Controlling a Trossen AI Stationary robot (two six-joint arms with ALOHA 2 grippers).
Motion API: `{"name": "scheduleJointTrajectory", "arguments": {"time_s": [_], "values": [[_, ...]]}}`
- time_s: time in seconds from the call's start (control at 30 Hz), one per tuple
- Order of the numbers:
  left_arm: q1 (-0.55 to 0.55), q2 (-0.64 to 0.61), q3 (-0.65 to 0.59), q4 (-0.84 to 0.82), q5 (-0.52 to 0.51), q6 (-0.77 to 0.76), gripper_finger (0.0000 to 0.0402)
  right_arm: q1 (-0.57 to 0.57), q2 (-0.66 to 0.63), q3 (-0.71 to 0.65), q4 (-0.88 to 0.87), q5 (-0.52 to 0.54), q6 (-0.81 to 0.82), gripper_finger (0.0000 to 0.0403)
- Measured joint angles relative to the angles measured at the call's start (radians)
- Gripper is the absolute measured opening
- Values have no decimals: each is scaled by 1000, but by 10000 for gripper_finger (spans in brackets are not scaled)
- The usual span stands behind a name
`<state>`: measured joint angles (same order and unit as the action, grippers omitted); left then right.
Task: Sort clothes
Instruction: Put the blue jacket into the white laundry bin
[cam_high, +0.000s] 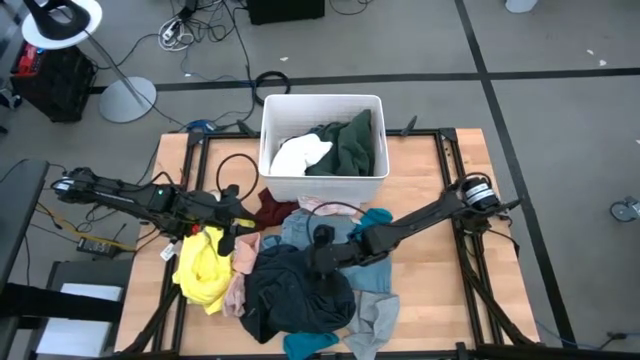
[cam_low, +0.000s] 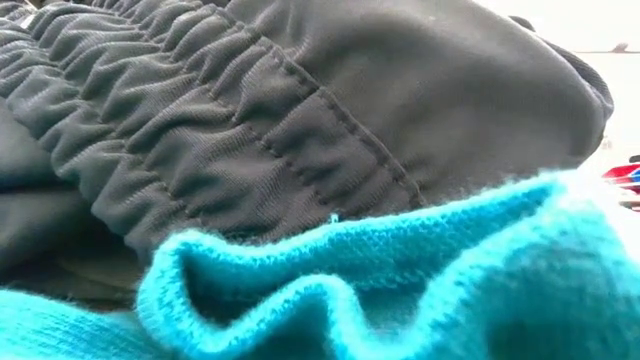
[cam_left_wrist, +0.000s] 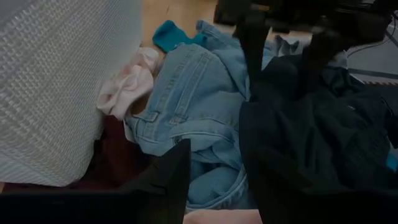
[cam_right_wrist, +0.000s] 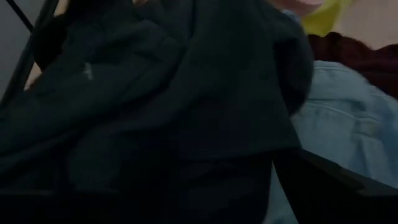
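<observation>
The clothes lie in a heap on the table's near half: a yellow garment (cam_high: 203, 265), a pink one (cam_high: 238, 288), light blue denim (cam_high: 305, 228), a black garment (cam_high: 295, 292), maroon (cam_high: 275, 208), teal pieces (cam_high: 376, 216) and a grey piece (cam_high: 375, 315). My left gripper (cam_high: 236, 228) is open and empty, raised between the yellow garment and the denim (cam_left_wrist: 193, 93). My right gripper (cam_high: 320, 250) is open, down on the black garment's far edge (cam_left_wrist: 292, 124). The low view is filled by the black garment (cam_low: 300, 110) and a teal knit (cam_low: 400, 280). My right gripper stands with its two spread fingers (cam_left_wrist: 252, 56) pointing down into the black garment's far edge (cam_left_wrist: 273, 93), next to the denim. The fingertips sink among the folds, so where they touch is hidden. The garment lies slack on the heap.
A white bin (cam_high: 322, 180) stands at the table's far middle, holding a white garment (cam_high: 300, 155) and a dark green one (cam_high: 345, 145). Its wall shows close beside my left gripper (cam_left_wrist: 56, 93). Bare wood lies at the table's right (cam_high: 440, 280).
</observation>
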<state>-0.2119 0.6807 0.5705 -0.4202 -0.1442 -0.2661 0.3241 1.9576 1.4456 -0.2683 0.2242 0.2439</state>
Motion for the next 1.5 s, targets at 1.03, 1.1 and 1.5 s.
{"name": "scheduleJointTrajectory", "arguments": {"time_s": [1.03,1.1,1.5], "values": [[0,0,-80,96,-15,2,156,-136,23,575,-618,287,-200,4],[0,0,-80,96,-15,2,156,-145,19,651,-657,310,-216,4],[0,0,-80,95,-15,5,156,-235,-63,892,-619,366,-332,3]]}}
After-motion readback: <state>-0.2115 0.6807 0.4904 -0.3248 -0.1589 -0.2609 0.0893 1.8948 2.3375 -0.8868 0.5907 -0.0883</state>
